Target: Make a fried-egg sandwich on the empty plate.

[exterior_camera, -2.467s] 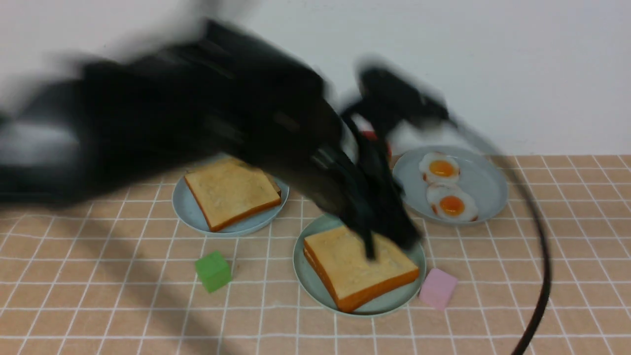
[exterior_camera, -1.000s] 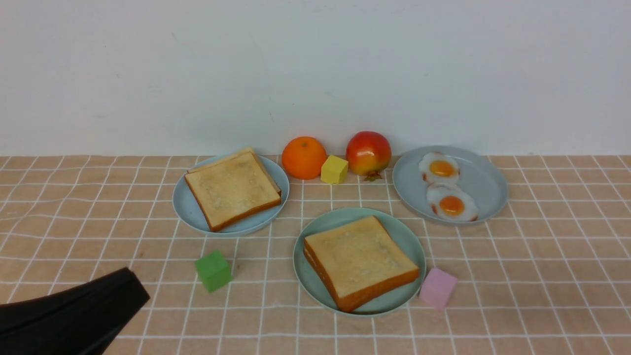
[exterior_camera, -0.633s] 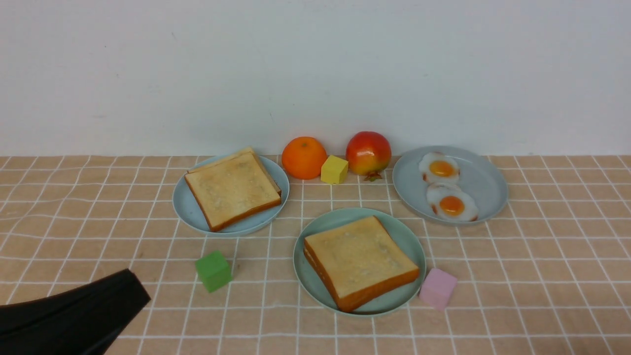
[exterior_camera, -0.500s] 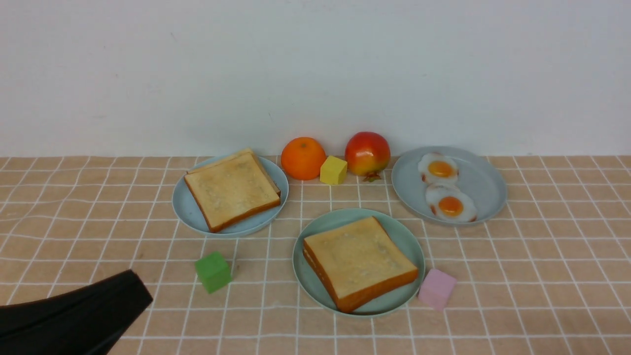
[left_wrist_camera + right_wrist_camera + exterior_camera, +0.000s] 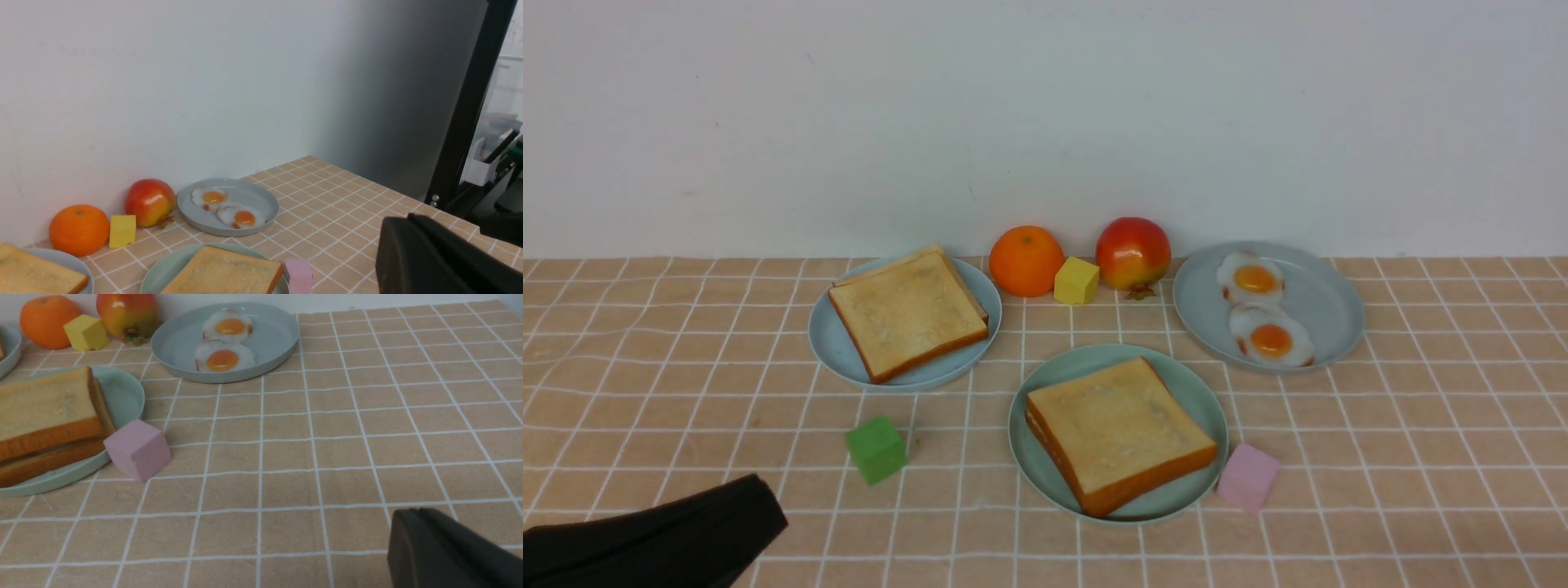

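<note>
Squarely flat, sandwich (image 5: pixel 1119 433) corner frontward

The black left gripper (image 5: pixel 743 510) is seen low at the near left corner of the front view, its fingers pressed together with nothing held between them. In its own wrist view the black right gripper (image 5: pixel 402 531) is shown with fingers likewise drawn together and empty; it is not seen in the front view
</note>
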Controlling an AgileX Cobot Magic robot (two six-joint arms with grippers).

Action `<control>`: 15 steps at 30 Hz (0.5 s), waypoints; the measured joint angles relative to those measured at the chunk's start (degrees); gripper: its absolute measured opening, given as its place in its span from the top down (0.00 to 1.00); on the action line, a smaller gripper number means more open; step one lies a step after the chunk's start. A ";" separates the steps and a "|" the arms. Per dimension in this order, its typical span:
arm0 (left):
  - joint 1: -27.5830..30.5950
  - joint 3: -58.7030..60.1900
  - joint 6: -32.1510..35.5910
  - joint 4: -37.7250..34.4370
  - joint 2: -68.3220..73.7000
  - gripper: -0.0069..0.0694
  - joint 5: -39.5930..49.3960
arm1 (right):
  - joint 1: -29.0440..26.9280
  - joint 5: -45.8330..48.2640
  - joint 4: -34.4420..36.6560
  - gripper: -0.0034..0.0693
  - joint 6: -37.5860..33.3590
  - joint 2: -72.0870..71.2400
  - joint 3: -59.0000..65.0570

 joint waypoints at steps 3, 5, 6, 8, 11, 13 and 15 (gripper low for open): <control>0.00 0.00 0.00 0.00 0.00 0.90 0.69 | 0.00 0.07 0.05 0.97 0.00 0.00 0.00; 0.00 0.00 0.00 0.00 0.00 0.90 0.93 | 0.00 0.14 0.05 0.97 0.00 0.00 -0.02; 0.00 0.00 0.00 0.00 0.00 0.90 0.93 | 0.00 0.14 0.05 0.97 0.00 0.00 -0.02; 0.00 0.00 0.00 0.00 0.00 0.90 1.26 | 0.00 0.14 0.05 0.97 0.00 0.00 -0.02; 0.00 0.00 0.00 0.00 0.00 0.90 1.36 | 0.00 0.14 0.05 0.97 0.00 0.00 -0.02; 0.00 0.00 0.00 0.00 0.00 0.90 1.36 | 0.00 0.14 0.05 0.97 0.00 0.00 -0.02; 0.00 0.00 0.00 0.00 0.00 0.89 1.36 | 0.00 0.14 0.05 0.97 0.00 0.00 -0.02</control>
